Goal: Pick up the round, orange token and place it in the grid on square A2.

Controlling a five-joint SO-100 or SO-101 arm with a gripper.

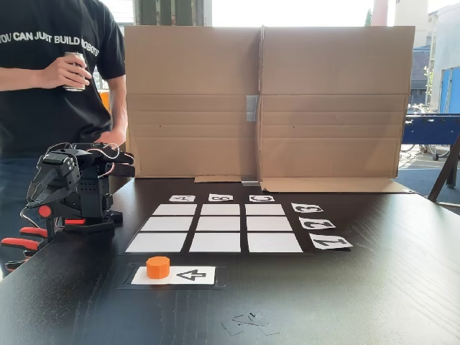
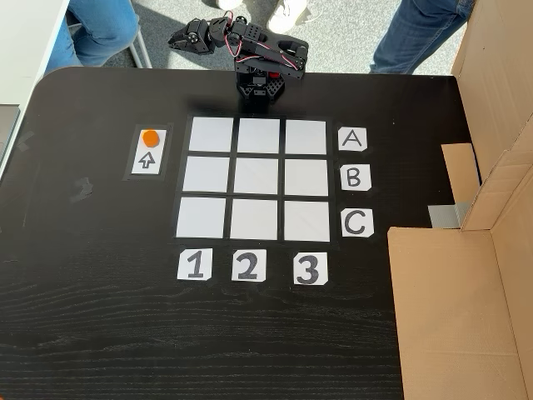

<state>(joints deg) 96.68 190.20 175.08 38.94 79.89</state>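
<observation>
The orange token (image 1: pixel 158 267) (image 2: pixel 150 137) stands on the end of a white arrow card (image 1: pixel 188 275) (image 2: pixel 147 161), just outside the grid (image 1: pixel 215 242) (image 2: pixel 207 219). Going by the labels, square A2 (image 1: pixel 166 223) (image 2: pixel 258 136) is the middle white rectangle of the row closest to the arm, and it is bare. The black arm (image 1: pixel 79 190) is folded over its base at the table edge. Its gripper (image 2: pixel 181 38) hangs past the edge, well away from the token. The jaws are shut.
A cardboard wall (image 1: pixel 266 100) (image 2: pixel 491 208) stands along the side of the table beyond the letter labels. A person (image 1: pixel 50 79) holding a can stands right behind the arm. Red-handled clamps (image 1: pixel 21 241) grip the table edge beside the base. Number and letter labels (image 2: pixel 246 265) border the grid.
</observation>
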